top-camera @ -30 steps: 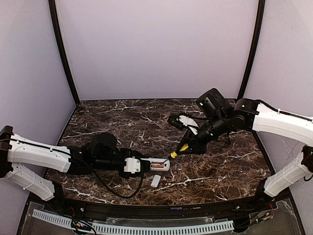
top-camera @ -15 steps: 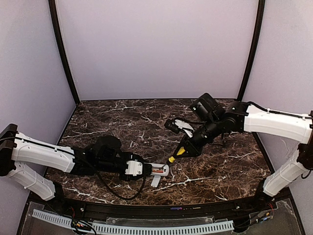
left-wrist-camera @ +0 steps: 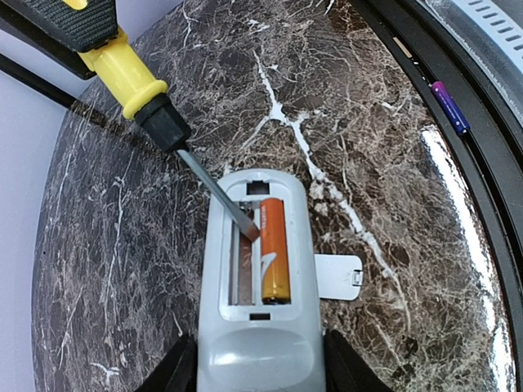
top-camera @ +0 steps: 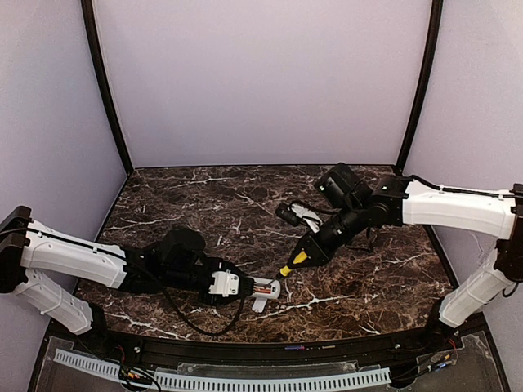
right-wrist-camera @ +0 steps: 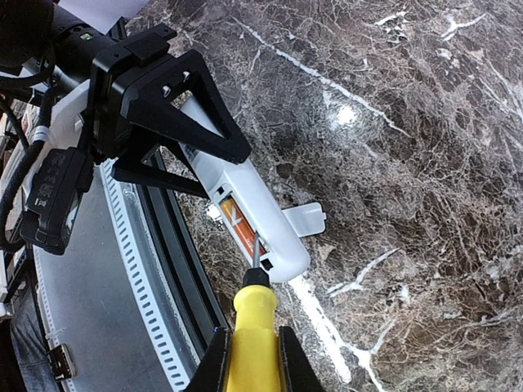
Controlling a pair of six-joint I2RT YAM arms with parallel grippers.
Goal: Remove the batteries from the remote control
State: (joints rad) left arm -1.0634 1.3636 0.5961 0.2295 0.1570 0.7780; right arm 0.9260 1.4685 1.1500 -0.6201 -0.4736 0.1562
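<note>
So on the left side, the left end effector (top-camera: 243, 287) is pinching the remote control (left-wrist-camera: 260, 327) by its sides, one finger on each long edge, down near the front edge of the dark marble desk (top-camera: 204, 196). The remote is back side up with the recess uncovered. In the left wrist view there's one orange battery (left-wrist-camera: 274, 249) sitting in the right-hand slot, and the slot beside it looks bare. Can't tell if the remote is resting on the desk or held a bit above it. The little white cover piece (left-wrist-camera: 337, 276) is lying flat on the desk just beside the remote, on the near side. Moving right, a yellow-handled screwdriver (left-wrist-camera: 139, 90) comes in at an angle with its flat blade tip poked down into the recess, in the slot right next to the battery. The right end effector (right-wrist-camera: 253, 363) is pressed together on that yellow handle, with its arm reaching in from the right side of the desk.
</note>
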